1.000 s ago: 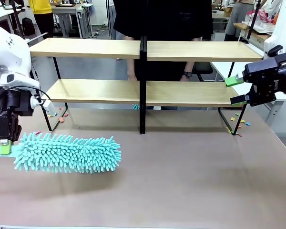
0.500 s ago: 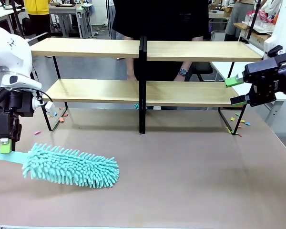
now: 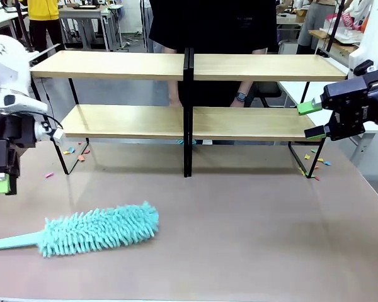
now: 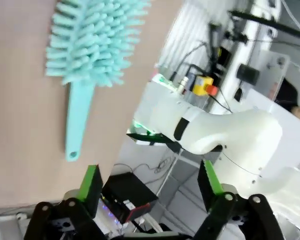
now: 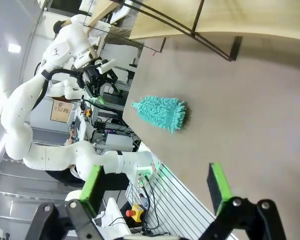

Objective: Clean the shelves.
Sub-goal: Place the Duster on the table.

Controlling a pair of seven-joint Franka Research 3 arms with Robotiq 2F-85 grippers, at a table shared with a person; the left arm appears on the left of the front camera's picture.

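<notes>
The shelves [image 3: 126,64] stand across the far half of the table: a two-tier light-wood rack on a thin black frame, joined at the middle. A teal fluffy duster [image 3: 97,229] lies flat on the table at the front left, its handle pointing to the left edge. My left gripper [image 3: 1,181] hangs open above the handle's end and apart from it. In the left wrist view the duster [image 4: 90,40] lies beyond the open gripper [image 4: 150,176]. My right gripper [image 3: 311,119] is open and empty by the lower shelf's right end. The right wrist view shows its spread gripper [image 5: 155,181], the duster [image 5: 160,112] and the shelves [image 5: 250,20].
A person in dark clothes [image 3: 214,25] stands behind the shelves, one wrist with a watch [image 3: 241,96] showing between the tiers. Small coloured paper scraps [image 3: 75,154] lie on the beige table [image 3: 252,226] near the rack's left legs, more scraps [image 3: 316,161] by the right legs.
My left gripper opened, let go of the duster's handle and rose. The duster dropped flat onto the table. The right arm has not moved.
</notes>
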